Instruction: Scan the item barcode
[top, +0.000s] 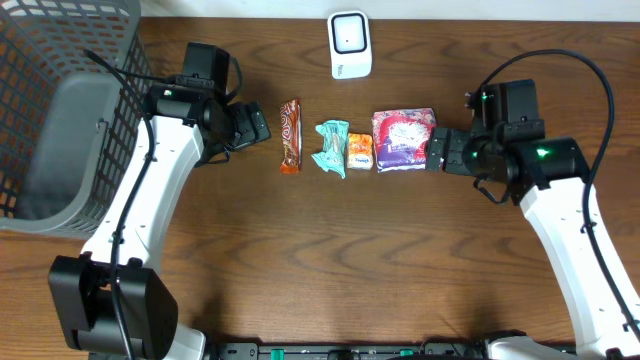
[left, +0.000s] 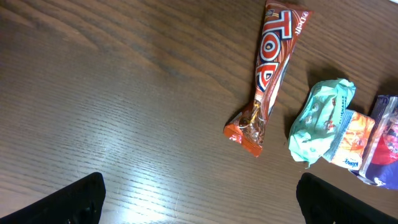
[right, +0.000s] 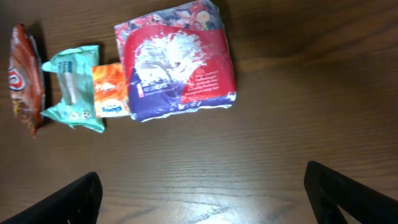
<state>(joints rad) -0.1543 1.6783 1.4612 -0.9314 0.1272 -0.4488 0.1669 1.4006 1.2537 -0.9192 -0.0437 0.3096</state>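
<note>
Four items lie in a row mid-table: an orange-brown candy bar (top: 290, 136) (left: 268, 68) (right: 25, 78), a teal packet (top: 332, 148) (left: 320, 118) (right: 73, 93), a small orange packet (top: 359, 153) (left: 352, 140) (right: 111, 91) and a red-and-purple pouch (top: 403, 138) (right: 177, 62). A white scanner (top: 349, 44) stands at the back. My left gripper (top: 258, 127) (left: 200, 202) hangs open just left of the candy bar, nothing between its fingers. My right gripper (top: 437, 150) (right: 202, 199) is open just right of the pouch, also holding nothing. No barcode shows.
A grey mesh basket (top: 60, 110) fills the back left corner, beside the left arm. Bare wooden table (top: 350, 260) lies in front of the row of items.
</note>
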